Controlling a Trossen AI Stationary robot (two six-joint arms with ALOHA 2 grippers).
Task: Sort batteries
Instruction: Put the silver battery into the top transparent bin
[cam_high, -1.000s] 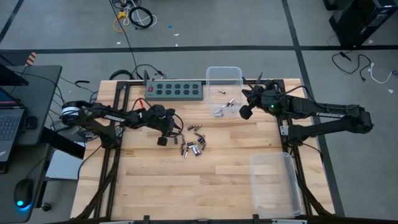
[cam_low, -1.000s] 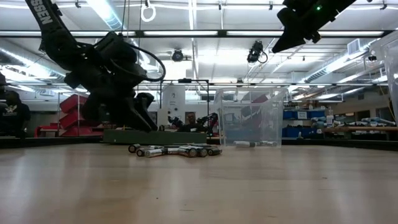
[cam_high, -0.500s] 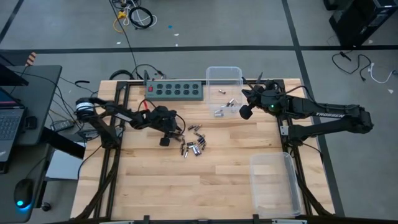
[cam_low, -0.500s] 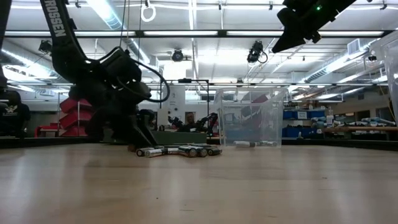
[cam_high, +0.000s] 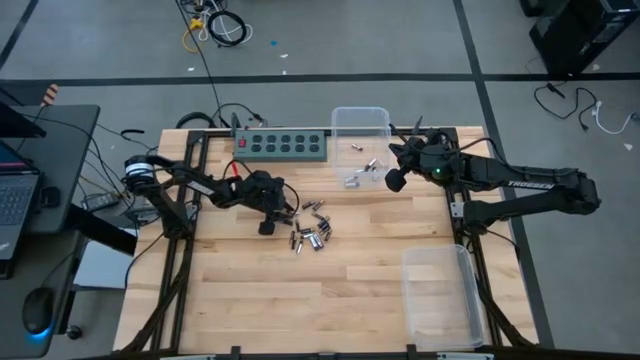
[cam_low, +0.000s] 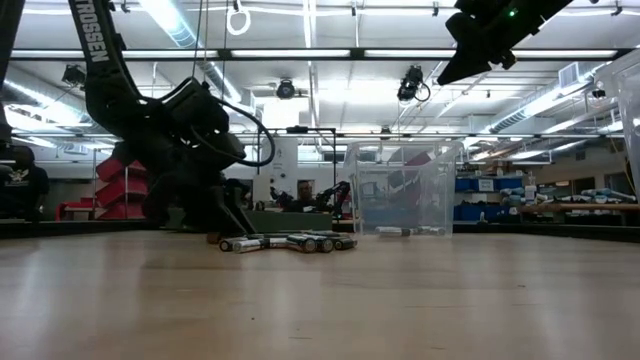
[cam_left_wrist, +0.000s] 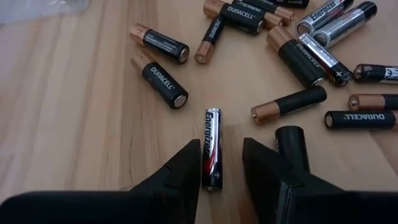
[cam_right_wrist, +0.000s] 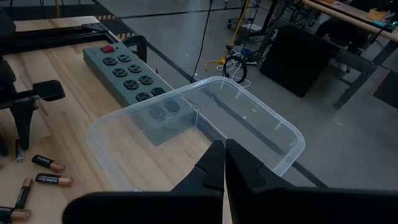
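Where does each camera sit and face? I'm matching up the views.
High: overhead, straight down; both arms, left gripper, right gripper.
Low: table-top height, level across the batteries; arms enter from above.
Left wrist: looks past its fingers straddling a silver battery.
Right wrist: over the clear bin, jaws shut.
Shared: battery pile, high and low.

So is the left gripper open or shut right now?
Open: the left gripper straddles a silver Energizer battery lying on the table, gaps showing either side.
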